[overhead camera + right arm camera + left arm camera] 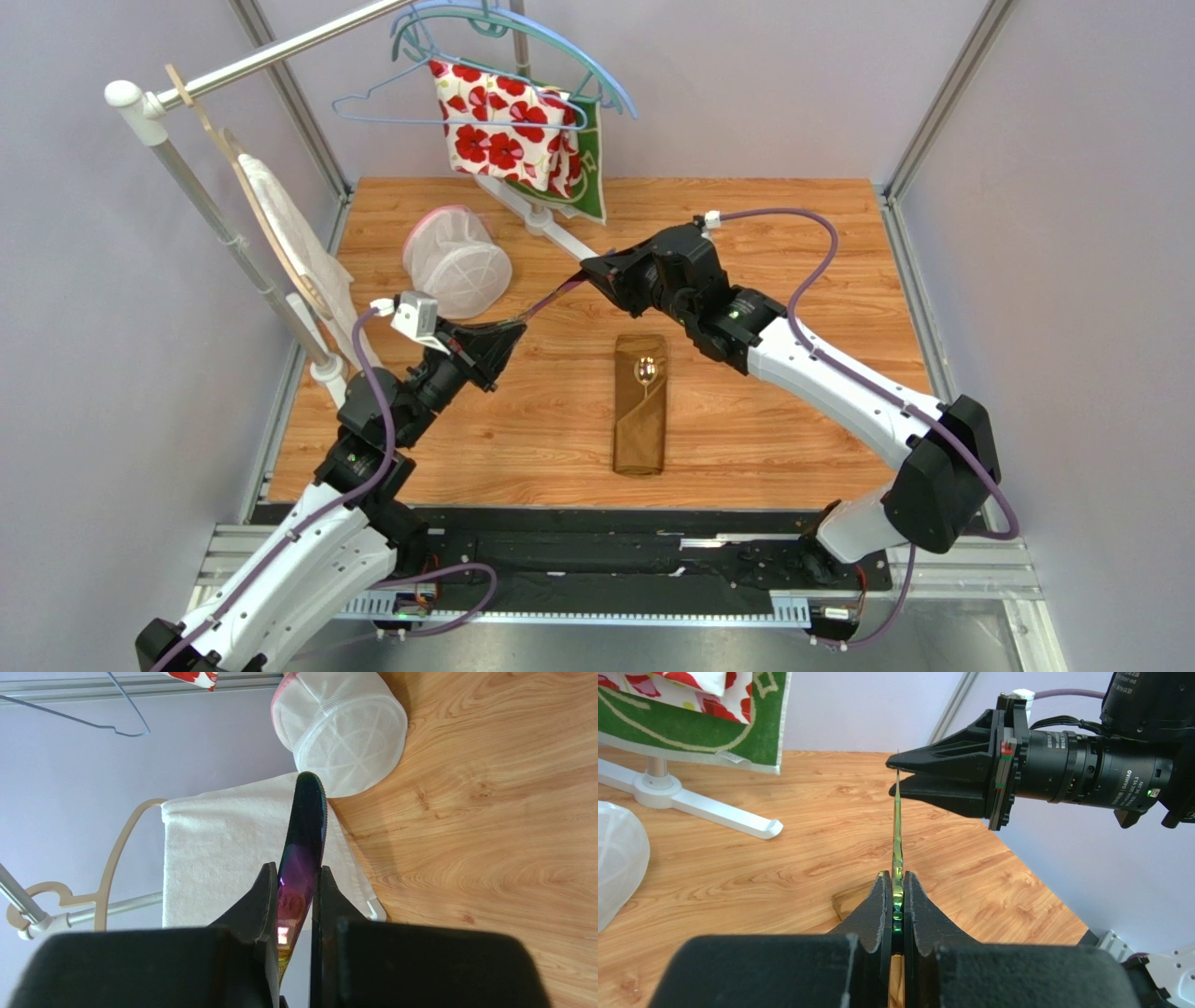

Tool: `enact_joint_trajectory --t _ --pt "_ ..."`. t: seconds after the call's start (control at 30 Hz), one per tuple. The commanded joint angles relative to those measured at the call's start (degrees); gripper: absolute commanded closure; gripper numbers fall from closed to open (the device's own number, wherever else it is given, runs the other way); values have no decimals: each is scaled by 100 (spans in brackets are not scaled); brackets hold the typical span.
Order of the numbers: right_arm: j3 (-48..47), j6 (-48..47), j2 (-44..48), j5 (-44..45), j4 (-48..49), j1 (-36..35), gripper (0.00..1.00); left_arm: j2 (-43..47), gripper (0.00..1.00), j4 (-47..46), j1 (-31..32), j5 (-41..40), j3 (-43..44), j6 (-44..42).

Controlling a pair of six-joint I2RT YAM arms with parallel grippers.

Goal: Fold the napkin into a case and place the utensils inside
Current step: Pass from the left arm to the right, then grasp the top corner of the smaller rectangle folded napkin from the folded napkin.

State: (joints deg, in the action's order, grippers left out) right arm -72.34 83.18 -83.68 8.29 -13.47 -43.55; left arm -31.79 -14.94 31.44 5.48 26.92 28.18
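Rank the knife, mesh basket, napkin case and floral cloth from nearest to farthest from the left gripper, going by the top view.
1. knife, held in the left gripper itself.
2. mesh basket, just beyond it, to the left.
3. napkin case, to the right, at table centre.
4. floral cloth, hanging at the far edge.

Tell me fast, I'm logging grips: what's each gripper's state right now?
Left gripper: closed, holding the knife.
Right gripper: closed on the knife's other end.
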Motion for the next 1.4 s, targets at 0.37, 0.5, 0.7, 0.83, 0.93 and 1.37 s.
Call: enact_joint_trajectory --t 0.37,0.5,0.7,0.83,0.93,1.37 --pt "-184 -1275 -17 14 355 382 100 252 35 2085 11 112 673 582" --pt "-667 -2742 -122 215 -208 453 100 419 30 3329 2 -231 1034 864" --pt "-1538 -4826 -710 208 -1157 532 100 61 53 3693 2 379 790 1541" --pt "-2082 -5636 -1220 207 -1701 549 100 -730 62 1537 11 1998 -140 2163" --pt "-2424 -6032 -1615 435 -2035 558 100 -1530 74 600 387 2195 -310 2402" --pt "-2698 -6384 -2407 690 -2476 523 100 -4571 95 -2319 1496 1913 -257 3158"
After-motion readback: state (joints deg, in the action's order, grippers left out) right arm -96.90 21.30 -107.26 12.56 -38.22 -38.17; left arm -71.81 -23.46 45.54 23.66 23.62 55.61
